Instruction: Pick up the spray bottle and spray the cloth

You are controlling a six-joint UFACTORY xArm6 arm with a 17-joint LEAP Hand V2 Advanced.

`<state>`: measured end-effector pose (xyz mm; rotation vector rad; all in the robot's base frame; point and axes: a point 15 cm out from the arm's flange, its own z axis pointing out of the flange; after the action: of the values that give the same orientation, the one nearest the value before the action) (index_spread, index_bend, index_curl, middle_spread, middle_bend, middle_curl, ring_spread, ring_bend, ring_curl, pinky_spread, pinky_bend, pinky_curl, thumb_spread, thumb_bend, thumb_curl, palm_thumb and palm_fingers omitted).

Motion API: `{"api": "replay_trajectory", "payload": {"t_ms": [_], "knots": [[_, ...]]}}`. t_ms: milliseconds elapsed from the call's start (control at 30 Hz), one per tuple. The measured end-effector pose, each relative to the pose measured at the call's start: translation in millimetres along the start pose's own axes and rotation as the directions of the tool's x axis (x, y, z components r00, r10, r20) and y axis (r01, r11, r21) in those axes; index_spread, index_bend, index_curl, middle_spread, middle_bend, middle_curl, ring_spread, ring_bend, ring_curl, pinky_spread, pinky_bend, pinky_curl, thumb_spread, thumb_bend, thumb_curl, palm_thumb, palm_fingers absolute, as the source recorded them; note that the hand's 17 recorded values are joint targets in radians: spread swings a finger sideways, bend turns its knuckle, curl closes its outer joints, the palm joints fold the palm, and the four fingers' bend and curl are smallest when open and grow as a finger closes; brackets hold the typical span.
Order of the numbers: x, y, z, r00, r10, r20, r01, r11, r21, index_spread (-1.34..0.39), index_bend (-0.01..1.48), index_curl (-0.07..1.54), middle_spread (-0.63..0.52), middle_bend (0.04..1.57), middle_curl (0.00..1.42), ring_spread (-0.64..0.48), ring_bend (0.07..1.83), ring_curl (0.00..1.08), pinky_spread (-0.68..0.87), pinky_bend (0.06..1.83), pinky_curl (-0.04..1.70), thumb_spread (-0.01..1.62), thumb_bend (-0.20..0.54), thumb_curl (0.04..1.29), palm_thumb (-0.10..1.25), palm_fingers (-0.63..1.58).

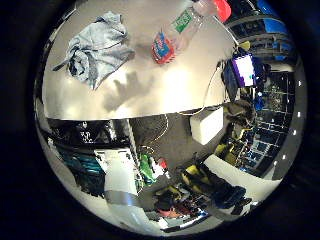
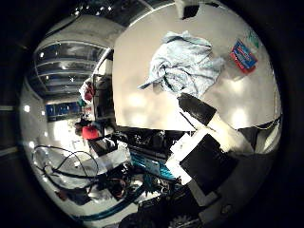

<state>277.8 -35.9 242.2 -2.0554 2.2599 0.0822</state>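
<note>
The cloth [image 2: 183,69] in the upper middle of the thumb-side view looks like soft, matt woven fabric, pale blue-grey and heavily creased. The spray bottle [image 1: 175,35] at the top of the little-finger-side view appears to be clear, glossy plastic with a smooth red cap and printed paper-like labels. The table [image 1: 150,90] has a smooth, pale, semi-gloss top showing bright reflections. The hand [image 2: 209,142] shows matt black and smooth white plastic parts.

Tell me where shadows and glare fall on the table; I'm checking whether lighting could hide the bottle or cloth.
Little finger side view: a dark shadow on the table between cloth and bottle, bright glare patches nearby; both items stay readable. Thumb side view: glare spots on the tabletop beside the cloth; the hand blocks part of the table's edge.
</note>
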Motion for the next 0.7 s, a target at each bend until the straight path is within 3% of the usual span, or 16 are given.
{"api": "replay_trajectory", "payload": {"t_ms": [200,400,700], "knots": [[14,-14,-17,0.999,0.045,-0.004,-0.044,0.997,0.062,-0.42,0.17,0.35,-0.01,0.19,0.3,0.03,0.26,0.25,0.39,0.23,0.29,1.09,-0.021,0.35,0.82,0.34],[50,-27,-48,0.987,0.158,0.008,-0.158,0.977,0.142,-0.39,0.16,0.32,0.0,0.2,0.31,0.03,0.29,0.25,0.39,0.27,0.3,1.11,-0.032,0.32,0.69,0.3],[113,-30,-83,0.924,0.306,0.23,-0.364,0.889,0.279,-0.36,0.16,0.3,0.01,0.2,0.33,0.06,0.33,0.26,0.39,0.31,0.31,1.1,-0.022,0.3,0.61,0.3]]}}
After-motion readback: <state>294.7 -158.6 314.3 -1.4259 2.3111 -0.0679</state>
